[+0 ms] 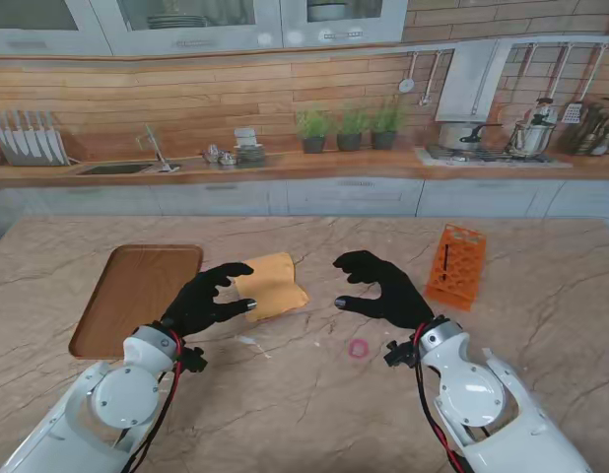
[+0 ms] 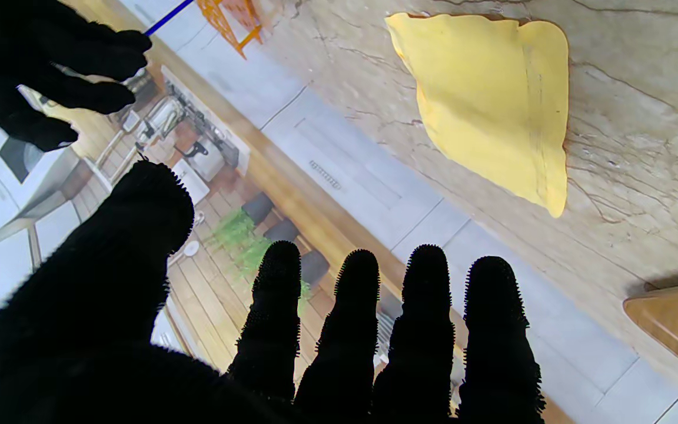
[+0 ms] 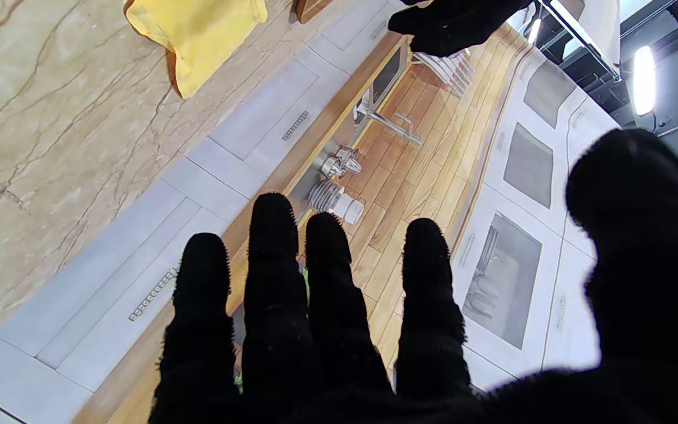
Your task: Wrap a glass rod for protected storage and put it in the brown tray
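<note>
Yellow cloth (image 1: 271, 284) lies between both hands, just beside the left hand's (image 1: 208, 299) open, empty fingers (image 1: 247, 305).

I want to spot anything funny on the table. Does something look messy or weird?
A couple of things do. The yellow cloth lies crumpled and askew between the hands, not flat. The orange test tube rack stands upright on the right. A small pink ring, maybe a rubber band, sits loose nearer to me.

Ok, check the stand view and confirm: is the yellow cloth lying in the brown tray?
No, the yellow cloth lies on the marble table just right of the brown tray, not in it.
</note>
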Controlling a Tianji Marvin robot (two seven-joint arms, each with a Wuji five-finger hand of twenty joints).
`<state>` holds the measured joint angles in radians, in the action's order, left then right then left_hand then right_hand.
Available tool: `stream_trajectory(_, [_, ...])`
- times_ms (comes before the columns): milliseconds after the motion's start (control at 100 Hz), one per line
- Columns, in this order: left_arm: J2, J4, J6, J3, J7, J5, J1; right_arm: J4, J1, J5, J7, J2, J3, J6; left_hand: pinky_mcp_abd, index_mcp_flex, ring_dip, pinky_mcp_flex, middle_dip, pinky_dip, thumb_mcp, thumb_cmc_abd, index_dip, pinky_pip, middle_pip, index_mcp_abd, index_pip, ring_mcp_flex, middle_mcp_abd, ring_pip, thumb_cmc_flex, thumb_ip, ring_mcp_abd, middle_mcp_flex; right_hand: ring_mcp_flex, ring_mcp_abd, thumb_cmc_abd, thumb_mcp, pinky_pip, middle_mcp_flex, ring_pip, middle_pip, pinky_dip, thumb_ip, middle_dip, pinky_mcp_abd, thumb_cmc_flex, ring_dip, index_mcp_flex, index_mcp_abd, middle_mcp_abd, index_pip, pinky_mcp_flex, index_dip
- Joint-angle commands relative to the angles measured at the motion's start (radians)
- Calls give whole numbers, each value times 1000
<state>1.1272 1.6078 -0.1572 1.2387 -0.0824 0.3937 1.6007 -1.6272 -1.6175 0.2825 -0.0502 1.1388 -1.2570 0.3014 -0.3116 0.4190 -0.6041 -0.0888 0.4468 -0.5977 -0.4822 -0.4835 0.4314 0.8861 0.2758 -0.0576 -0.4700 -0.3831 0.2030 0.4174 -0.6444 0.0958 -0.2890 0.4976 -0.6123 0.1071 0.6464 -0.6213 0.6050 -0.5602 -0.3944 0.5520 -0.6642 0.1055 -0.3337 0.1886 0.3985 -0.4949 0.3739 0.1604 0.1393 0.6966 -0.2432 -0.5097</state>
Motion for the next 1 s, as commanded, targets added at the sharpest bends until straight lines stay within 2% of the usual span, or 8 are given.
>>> stream_trajectory(0, [9,-7,5,-9,18,18,-21,-13,-9,6,-4,1,0,12,13,9,-14,23,18,-26,-10,18,19,29,4,-6,7,19,8,15,-14,-26,3,12,8,-9,-10,5,-7,1,-20,11,-29,-47,-10,4,-18,-12,4,13,-12,-12,-3,-1])
stream_trajectory(100, [3,-11,34,-31,29,64,-51,-20,-17,26,-7,-1,-7,20,22,15,-17,40,22,-32,-18,15,21,28,12,-15,1,33,11,18,-16,-25,3,9,10,-8,-10,6,-1,1,-23,12,-33,-47,-10,10,-17,-14,5,15,-14,-13,-4,-1])
stream_trajectory(230, [-11,-28,65,-67,46,176,-99,-32,-35,41,-21,1,-22,24,31,21,-25,43,29,-47,-36,16,26,40,33,-24,-17,35,5,38,-7,-22,6,11,7,-8,-9,6,5,-3,-26,12,-38,-47,-10,13,-14,-16,11,15,-12,-14,-5,-1])
stream_trajectory(310, [-14,-47,80,-96,51,205,-130,-38,-43,45,-29,1,-30,27,30,39,-35,44,36,-69,-60,7,29,68,56,-47,-35,31,2,60,-3,-21,5,30,6,-8,-8,6,8,-4,-27,12,-40,-47,-10,16,-11,-16,14,17,-13,-14,-5,-1])
stream_trajectory(510, [-11,-116,134,-194,30,267,-212,-38,-53,85,-50,2,-45,31,27,91,-70,65,64,-143,-109,-11,30,149,108,-92,-73,12,8,124,18,-13,-5,85,5,-8,-9,7,13,-7,-30,11,-44,-48,-10,19,-9,-18,17,18,-14,-15,-4,-2])
stream_trajectory(740, [-7,-237,204,-335,-31,377,-326,-37,-55,88,-62,4,-52,25,32,67,-77,91,84,-173,-114,-4,32,171,135,-96,-90,51,9,133,34,-11,6,54,4,-8,-9,7,17,-12,-32,11,-47,-49,-11,22,-10,-20,22,17,-13,-16,-4,-2])
stream_trajectory(990, [2,-325,252,-457,-34,392,-424,-36,-52,85,-63,5,-49,17,31,77,-96,96,107,-191,-119,-3,41,198,175,-99,-123,46,14,172,25,-14,-7,67,2,-9,-10,6,21,-14,-35,11,-50,-50,-12,24,-15,-23,25,18,-13,-17,-3,-3])
